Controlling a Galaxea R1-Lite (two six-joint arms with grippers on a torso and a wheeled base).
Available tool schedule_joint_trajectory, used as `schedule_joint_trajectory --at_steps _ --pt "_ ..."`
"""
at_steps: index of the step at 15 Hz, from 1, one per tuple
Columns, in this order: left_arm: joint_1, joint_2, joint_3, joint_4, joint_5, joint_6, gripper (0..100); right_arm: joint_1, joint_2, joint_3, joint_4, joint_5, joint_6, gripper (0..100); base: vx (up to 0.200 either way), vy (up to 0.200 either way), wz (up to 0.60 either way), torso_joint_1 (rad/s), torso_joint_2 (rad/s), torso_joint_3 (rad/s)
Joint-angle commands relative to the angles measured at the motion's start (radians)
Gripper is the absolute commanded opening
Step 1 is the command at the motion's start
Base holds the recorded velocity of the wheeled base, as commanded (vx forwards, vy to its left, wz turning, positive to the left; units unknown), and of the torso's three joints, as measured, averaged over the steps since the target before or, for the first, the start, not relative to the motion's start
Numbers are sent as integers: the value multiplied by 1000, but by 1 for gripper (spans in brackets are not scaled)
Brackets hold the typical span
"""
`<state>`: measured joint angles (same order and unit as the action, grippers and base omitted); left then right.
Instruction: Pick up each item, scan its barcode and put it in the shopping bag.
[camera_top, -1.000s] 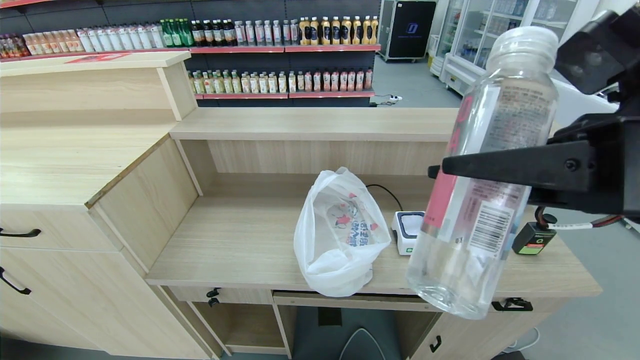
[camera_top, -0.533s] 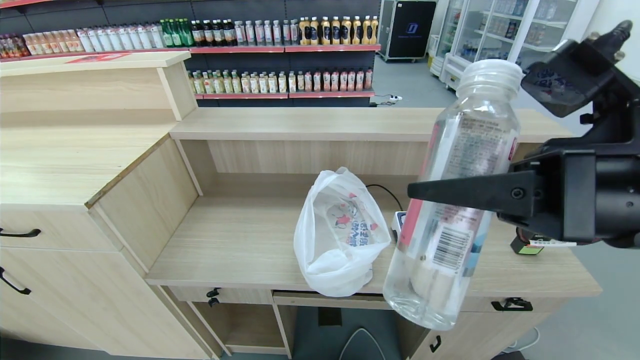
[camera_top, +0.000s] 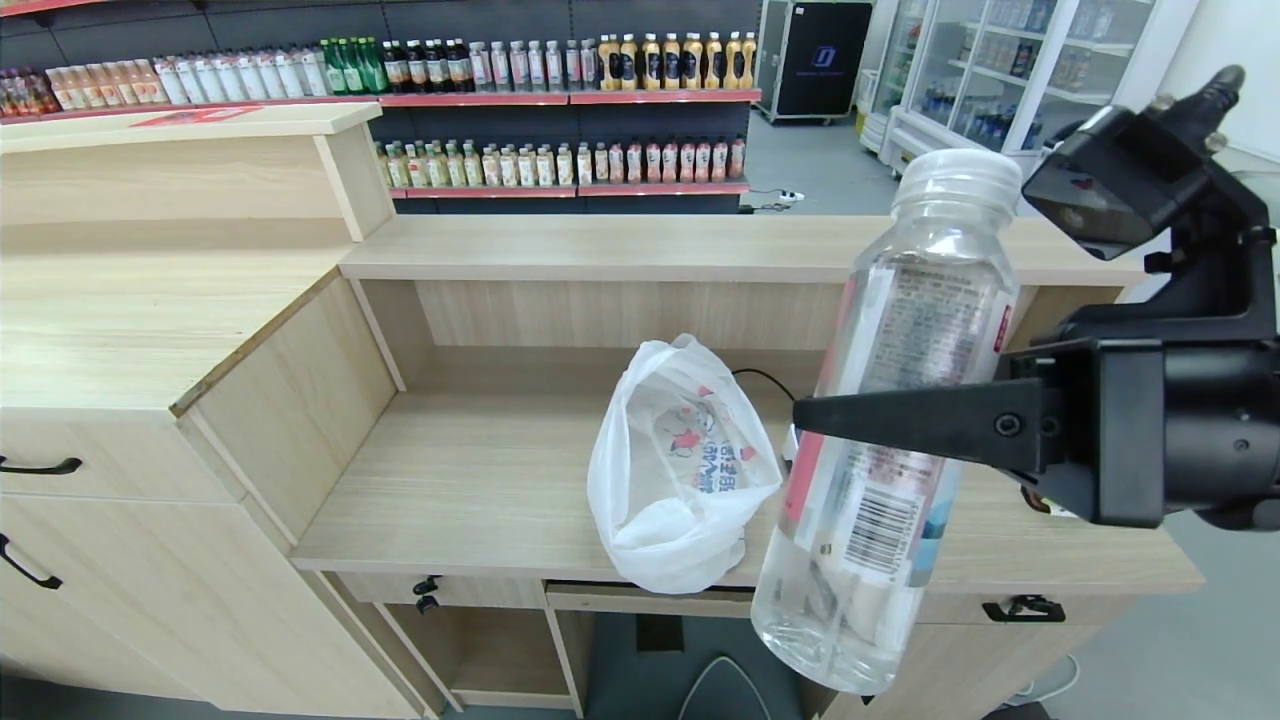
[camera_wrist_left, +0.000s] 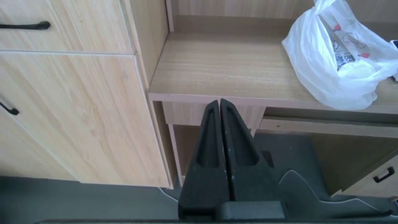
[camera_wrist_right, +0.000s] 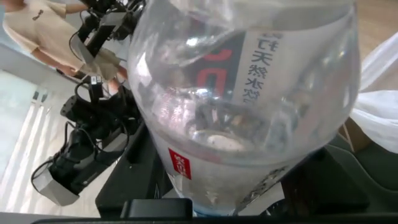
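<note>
A clear water bottle (camera_top: 890, 420) with a white cap and a pink-and-white label hangs tilted close in front of the head view, barcode facing me. My right gripper (camera_top: 830, 417) is shut on its middle. The same bottle (camera_wrist_right: 249, 93) looms large in the right wrist view. On the wooden counter (camera_top: 480, 490) stands an open white shopping bag (camera_top: 680, 470), also seen as the bag (camera_wrist_left: 342, 56) from the left wrist. A white scanner sits just right of the bag, mostly hidden behind the bottle. My left gripper (camera_wrist_left: 220, 106) is shut, low in front of the counter's edge.
A raised wooden ledge (camera_top: 640, 245) runs behind the counter, with a taller cabinet (camera_top: 150, 300) at the left. Drawers with black handles (camera_top: 1022, 608) sit under the counter. Drink shelves (camera_top: 560, 70) line the back wall.
My right gripper has carried the bottle down and to the left, toward the bag and scanner. The bottle now covers the scanner. The bag and left arm stayed still.
</note>
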<state>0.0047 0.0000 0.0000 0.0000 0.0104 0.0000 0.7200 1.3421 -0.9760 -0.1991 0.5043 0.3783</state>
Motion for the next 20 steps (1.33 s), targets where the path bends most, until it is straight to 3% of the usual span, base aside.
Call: schedule_joint_trajectory --at_steps 1,4,6,12,15,18,20 --pt "0 0 0 0 0 0 0 1 -4 3 0 0 -6 0 0 0 0 0 0 0" --pt "0 0 0 0 0 0 0 -4 -4 5 -11 -112 -67 0 0 0 0 0 0 0" --pt "0 0 0 0 0 0 0 -70 -38 13 -60 -243 -72 0 0 0 0 0 0 0" --pt "0 0 0 0 0 0 0 -542 -98 204 -141 -254 -194 0 0 0 0 0 0 0" --pt "0 0 0 0 0 0 0 -637 -92 284 -237 -259 -274 0 0 0 0 0 0 0" --pt "0 0 0 0 0 0 0 -683 -78 315 -260 -256 -364 0 0 0 0 0 0 0" --pt "0 0 0 0 0 0 0 -714 -67 376 -355 -254 -449 0 0 0 0 0 0 0"
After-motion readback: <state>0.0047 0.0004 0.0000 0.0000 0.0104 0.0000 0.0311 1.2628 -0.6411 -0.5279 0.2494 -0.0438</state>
